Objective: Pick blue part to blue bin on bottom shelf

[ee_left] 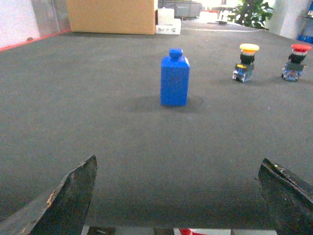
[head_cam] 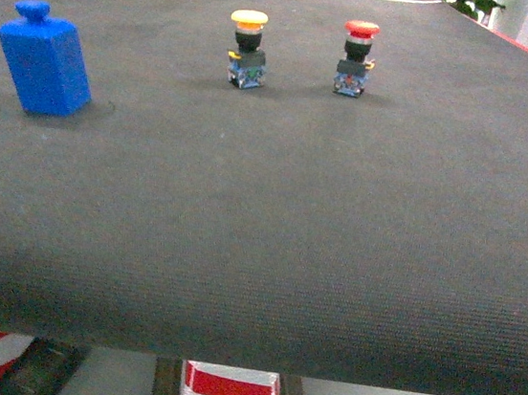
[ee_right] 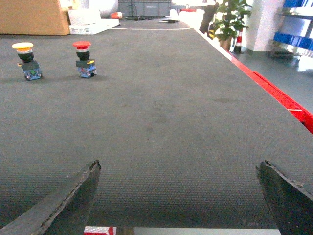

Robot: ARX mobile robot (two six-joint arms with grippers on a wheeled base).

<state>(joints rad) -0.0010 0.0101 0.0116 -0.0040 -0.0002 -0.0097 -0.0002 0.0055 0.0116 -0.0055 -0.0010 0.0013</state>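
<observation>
Fingertips of our left gripper (ee_left: pixel 178 196) stand wide apart at the bottom corners of the left wrist view, released and holding nothing, hanging just off the near edge of the table (ee_left: pixel 98 122). Our right gripper (ee_right: pixel 181 196) is spread the same way in its own view, also empty, facing a bare stretch of the dark mat.

Straight ahead of the left gripper, well apart from it, the blue part (ee_left: pixel 174 81) stands upright on the mat, a block with a small knob on top. In the head view it sits far to the left, with neither arm showing there.

Further out, to the right of the part, we see a yellow push-button (ee_left: pixel 247 61) and a red push-button (ee_left: pixel 295 61) standing side by side. A cardboard box (ee_left: pixel 112 17) lies at the far edge.

We judge the task barely begun: the reach toward the part is the step in hand. Next we need to carry the left gripper forward, centred on the block, and close across its flat sides. Something blue is in view beyond the right edge of the table.
</observation>
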